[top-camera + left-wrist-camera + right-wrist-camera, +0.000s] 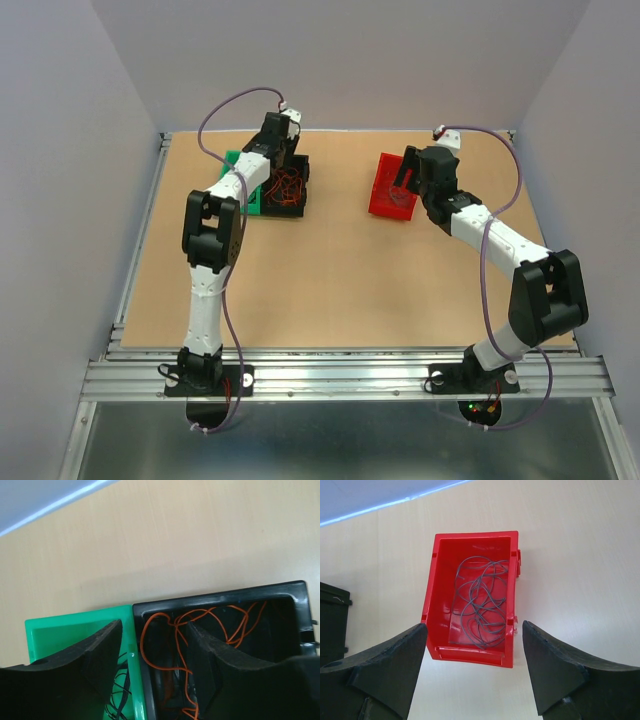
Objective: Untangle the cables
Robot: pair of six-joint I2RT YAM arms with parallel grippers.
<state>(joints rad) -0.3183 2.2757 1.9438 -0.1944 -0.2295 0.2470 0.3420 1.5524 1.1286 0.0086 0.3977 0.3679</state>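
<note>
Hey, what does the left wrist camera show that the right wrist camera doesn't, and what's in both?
Only the left wrist view: a green bin holding thin black wires, and the inside of the black bin with its orange wires; the left gripper stands open astride the wall where the two bins meet. Only the right wrist view: a red bin with loose grey wires, the right gripper open above it. Both: the tan table, and the black bin, though the right wrist view catches only its edge.

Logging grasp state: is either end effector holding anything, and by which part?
Nothing is held: left end effector open, straddling the wall between green bin and black bin; right end effector open above the red bin.
</note>
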